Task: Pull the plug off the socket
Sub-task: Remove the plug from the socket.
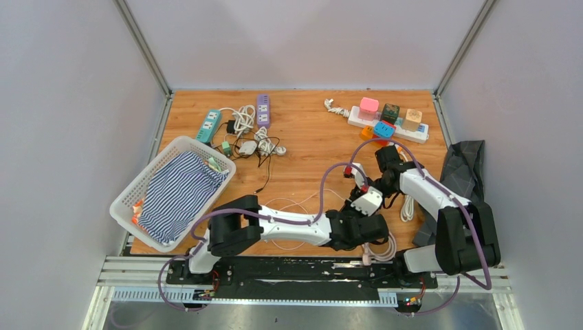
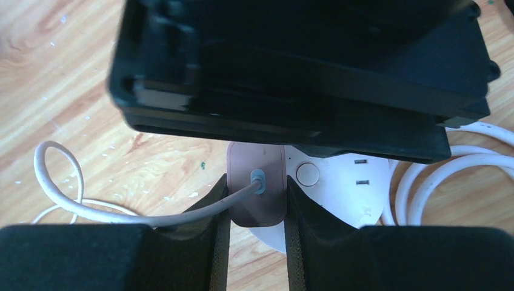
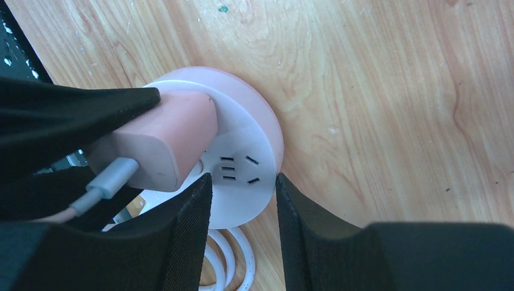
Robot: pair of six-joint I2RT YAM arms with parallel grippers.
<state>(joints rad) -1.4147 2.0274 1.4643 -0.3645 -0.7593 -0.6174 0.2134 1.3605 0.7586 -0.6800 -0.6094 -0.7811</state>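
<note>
At the near edge of the table [image 1: 309,137], right of centre: task not done. The plug [image 3: 166,136] is seated on the socket [image 3: 245,191], no gap that I can see.

Left arm [image 1: 282,227] lies low and stretched across to the right, wrist over the socket. Left gripper [image 2: 256,197] is closed onto the pink plug, one pad on each flat side, looks like contact on both. The plug's cable [image 2: 121,213] exits out of the top face and trails off left past the left finger. So the grasp is made; the pull itself is what's left.

The socket is a round white disc with a pink rim, flat on the wood, its white cord [image 2: 436,176] coiled just beside it.

Right arm [image 1: 430,192] is folded back, elbow up, wrist reaching down onto the same disc from the far side. Right gripper [image 3: 241,200] is part open and holds nothing; one finger [image 3: 188,242] sits over the disc face just beside the plug, the other at the rim. Can't tell if it's pressing down or just hovering. My read: it's there to pin the socket while the left pulls straight up. If it isn't bearing down, the whole disc likely lifts with the plug.
</note>
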